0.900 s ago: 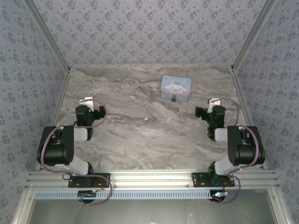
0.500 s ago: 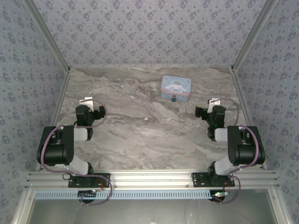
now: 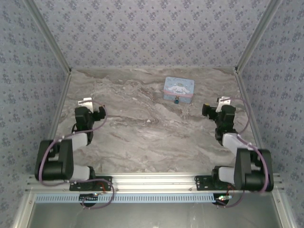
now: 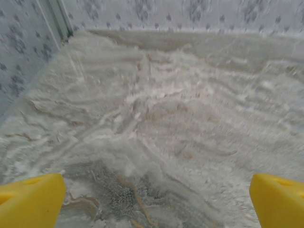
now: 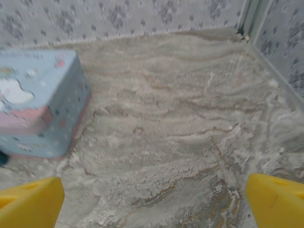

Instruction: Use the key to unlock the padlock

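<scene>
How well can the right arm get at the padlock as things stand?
Probably yes: the padlock sits at the tin's near side, bare table lies between it and the right arm, jaws open.

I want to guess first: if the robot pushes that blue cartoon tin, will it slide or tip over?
The tin lies on its broad side on the smooth table, so it would probably slide rather than tip. It looks like thin metal, so it is likely light and easy to shove. The tiny padlock at its near edge might wobble along.
</scene>
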Robot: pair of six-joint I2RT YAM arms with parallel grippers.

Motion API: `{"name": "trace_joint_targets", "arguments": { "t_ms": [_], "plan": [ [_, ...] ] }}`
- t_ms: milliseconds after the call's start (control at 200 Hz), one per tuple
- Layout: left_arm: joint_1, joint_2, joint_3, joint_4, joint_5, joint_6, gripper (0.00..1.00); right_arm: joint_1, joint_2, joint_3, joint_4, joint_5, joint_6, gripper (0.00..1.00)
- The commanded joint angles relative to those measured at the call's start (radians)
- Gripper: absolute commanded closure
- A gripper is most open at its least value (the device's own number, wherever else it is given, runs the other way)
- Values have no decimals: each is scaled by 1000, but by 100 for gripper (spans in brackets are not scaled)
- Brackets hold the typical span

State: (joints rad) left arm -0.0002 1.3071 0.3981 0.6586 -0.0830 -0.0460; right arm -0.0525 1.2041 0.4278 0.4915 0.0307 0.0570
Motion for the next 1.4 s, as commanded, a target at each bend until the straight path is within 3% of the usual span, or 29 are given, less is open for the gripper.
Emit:
{"name": "trace_joint_targets", "arguments": {
  "t_ms": [0,140,280,405,585,765,1074,1394],
  "plan": [
    [-18,-167,83,-260,-21,-148,1,50,-128,74,-288,5,88,0],
    [-24,-248,217,-560,155,-423,1,196,-264,144,-557,21,151,0],
    [-86,-314,247,-709,252,-503,0,362,-294,222,-813,23,214,1],
    [-172,-380,186,-716,304,-608,1,503,-244,294,-1012,31,313,6],
    [-351,-396,73,-560,253,-741,1,622,-90,333,-1181,76,390,15],
    [-421,-284,121,-519,267,-748,1,614,57,376,-1233,87,366,18],
    [-461,-200,197,-522,266,-719,1,469,117,404,-1251,-101,232,31],
    [-468,-200,191,-534,246,-709,1,476,252,453,-1235,-143,208,48]
  ]
}}
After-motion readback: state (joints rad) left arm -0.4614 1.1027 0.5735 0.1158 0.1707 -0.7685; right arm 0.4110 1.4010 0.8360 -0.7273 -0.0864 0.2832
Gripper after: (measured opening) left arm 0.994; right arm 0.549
